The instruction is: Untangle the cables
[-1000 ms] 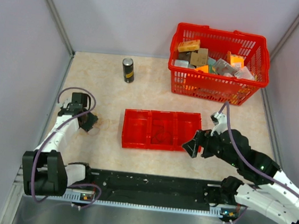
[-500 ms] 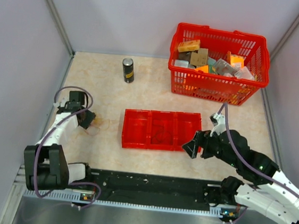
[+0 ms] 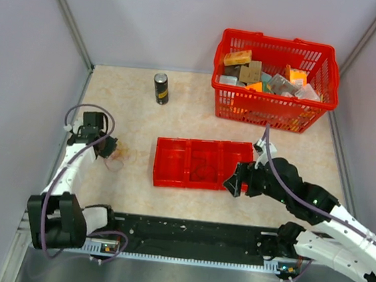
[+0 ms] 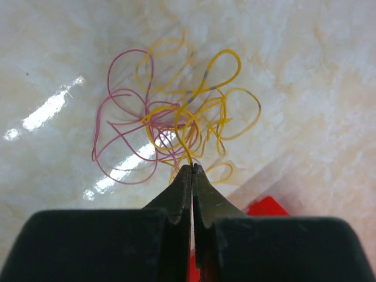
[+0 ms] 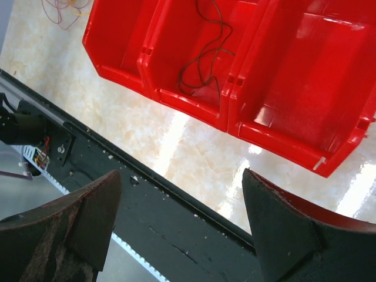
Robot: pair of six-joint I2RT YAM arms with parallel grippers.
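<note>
A yellow-orange cable (image 4: 220, 103) and a red cable (image 4: 117, 141) lie tangled together on the marble table; the tangle (image 3: 115, 157) sits left of the red tray. My left gripper (image 4: 192, 167) is shut on a strand of the yellow-orange cable at the near edge of the tangle, and shows in the top view (image 3: 110, 147). A thin dark cable (image 5: 202, 59) lies in the tray's middle compartment (image 3: 202, 164). My right gripper (image 5: 181, 175) is open and empty, above the tray's near right edge (image 3: 235, 184). No pale whitish cable shows.
The red three-compartment tray (image 3: 170, 179) sits mid-table. A red basket (image 3: 271, 113) full of packets stands at the back right. A dark can (image 3: 160, 87) stands at the back. A black rail (image 3: 191, 236) runs along the near edge.
My left gripper has moved left and slightly back, closing by the tangle. My right gripper has moved left and a little farther over the tray's near right corner.
</note>
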